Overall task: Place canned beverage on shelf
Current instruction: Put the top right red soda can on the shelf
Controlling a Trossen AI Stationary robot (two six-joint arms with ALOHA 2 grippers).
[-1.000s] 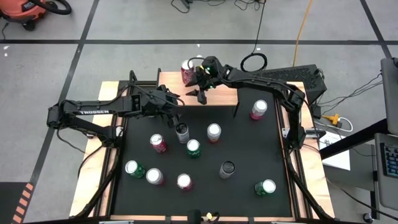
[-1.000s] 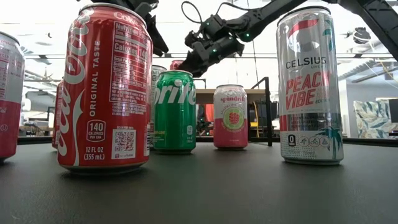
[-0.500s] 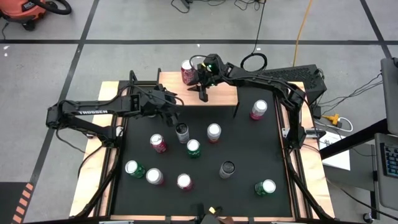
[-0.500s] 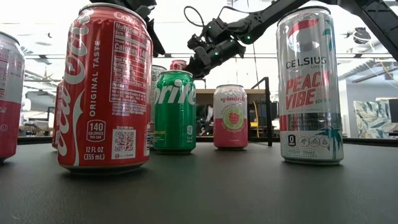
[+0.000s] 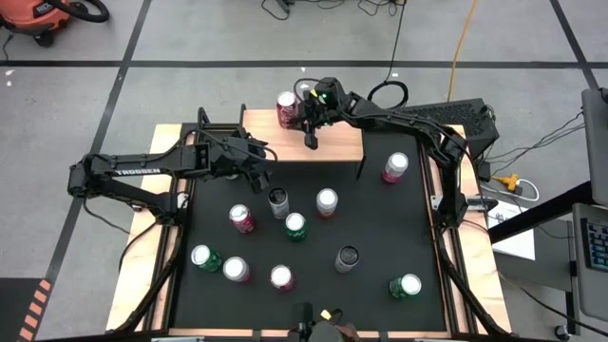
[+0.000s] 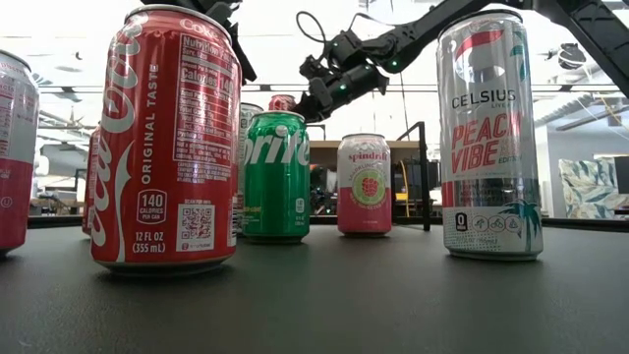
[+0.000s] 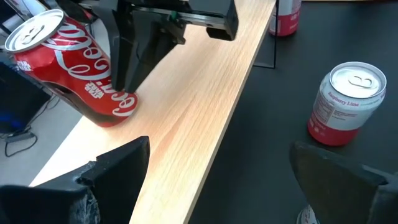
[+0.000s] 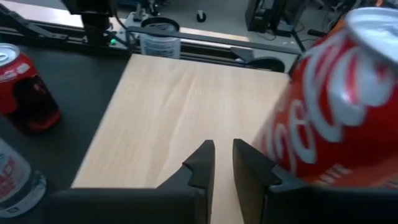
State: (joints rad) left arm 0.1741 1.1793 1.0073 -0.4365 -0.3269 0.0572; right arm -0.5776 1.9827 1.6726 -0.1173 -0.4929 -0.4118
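Observation:
The shelf (image 5: pixel 332 142) is a light wooden platform at the far edge of the black mat. A red Coca-Cola can (image 5: pixel 286 106) stands upright on its base at the shelf's far left corner; the left wrist view shows it too (image 7: pixel 68 68). My right gripper (image 5: pixel 311 141) hovers over the shelf just right of the can, shut with nothing between its fingers (image 8: pixel 222 163). I cannot see it touching the can. My left gripper (image 5: pixel 261 163) waits open over the mat at the shelf's near left edge, empty (image 7: pixel 217 186).
Several cans stand upright on the black mat (image 5: pixel 370 218): a silver one (image 5: pixel 278 201), a white-topped one (image 5: pixel 327 200), a green one (image 5: pixel 295 226), a pink one (image 5: pixel 395 166). The right part of the shelf top (image 7: pixel 205 106) is bare wood.
My right gripper has shut: its fingers stood spread wide over the shelf and are now together. It has also drawn a little toward the table's far edge. The Coca-Cola can has stayed upright on the shelf.

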